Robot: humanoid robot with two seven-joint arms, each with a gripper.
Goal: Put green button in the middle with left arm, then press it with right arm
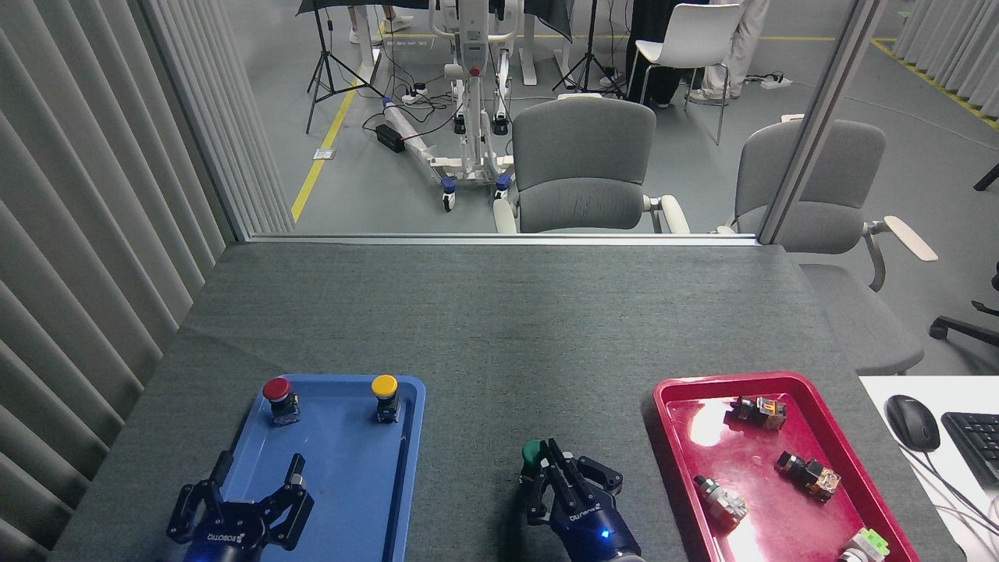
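Note:
The green button (531,451) stands on the dark grey cloth of the middle (499,343), between the two trays near the front edge. My right gripper (556,456) is shut, its fingers pressed together over the right half of the green cap, hiding part of it and the black body. My left gripper (259,468) is open with nothing between its fingers, low over the front of the blue tray (343,484).
A red-capped button (277,390) and a yellow-capped button (384,387) stand at the back of the blue tray. The red tray (671,421) on the right holds several small parts. A mouse (911,421) and keyboard (975,445) lie at the far right.

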